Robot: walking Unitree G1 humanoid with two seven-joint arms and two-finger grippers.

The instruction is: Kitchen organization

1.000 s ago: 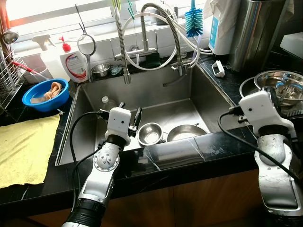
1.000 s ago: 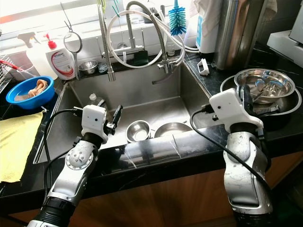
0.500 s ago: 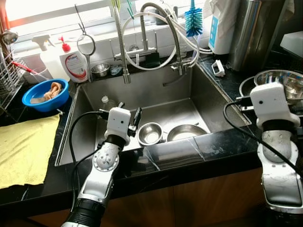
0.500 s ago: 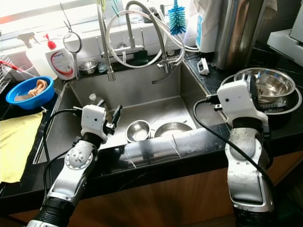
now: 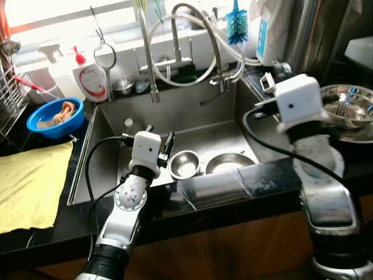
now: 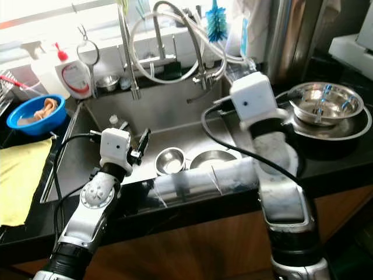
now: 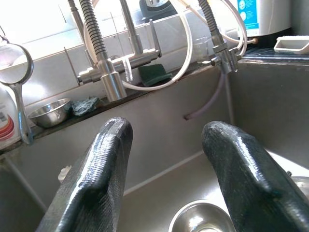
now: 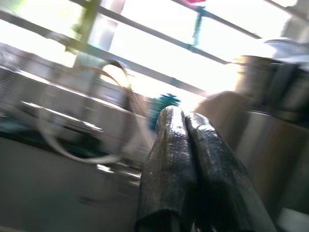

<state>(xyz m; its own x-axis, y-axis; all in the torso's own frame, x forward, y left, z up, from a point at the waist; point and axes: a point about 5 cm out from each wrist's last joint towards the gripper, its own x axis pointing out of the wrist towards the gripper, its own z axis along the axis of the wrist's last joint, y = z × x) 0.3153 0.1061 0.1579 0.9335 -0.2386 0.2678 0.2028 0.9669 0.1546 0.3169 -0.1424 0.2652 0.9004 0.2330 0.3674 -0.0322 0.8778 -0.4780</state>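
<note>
Far to the left of the left gripper (image 7: 164, 179), on the dark counter, lies a yellow cloth (image 5: 32, 184), and behind the cloth sits a blue bowl (image 5: 55, 116) with something pale in it. The left gripper hangs just inside the front edge of the steel sink (image 5: 111, 151). Its two black fingers (image 7: 94, 186) are spread wide apart and hold nothing.

Just in front of and below the left gripper sits a small steel bowl (image 5: 185, 164) on the sink floor. A wider steel dish (image 5: 228, 163) lies right beside that bowl, on the side away from the left gripper. Behind them stands the faucet with its springy hose (image 5: 192, 44).

The right gripper (image 8: 190, 169) is lifted up over the right side of the sink, and its view is blurry. Its two fingers are pressed tight together with nothing between them. Off to its right sits a stack of steel bowls (image 6: 323, 108) on the counter, with some cutlery inside the top one.

What could go wrong? I think the small bowl is shiny and may be wet, so it could slip out of the fingers or slide away if they push its rim. It could also bang into the wider dish next to it. The right arm is close to the hoses and the stacked bowls, so a fast swing could knock them.
</note>
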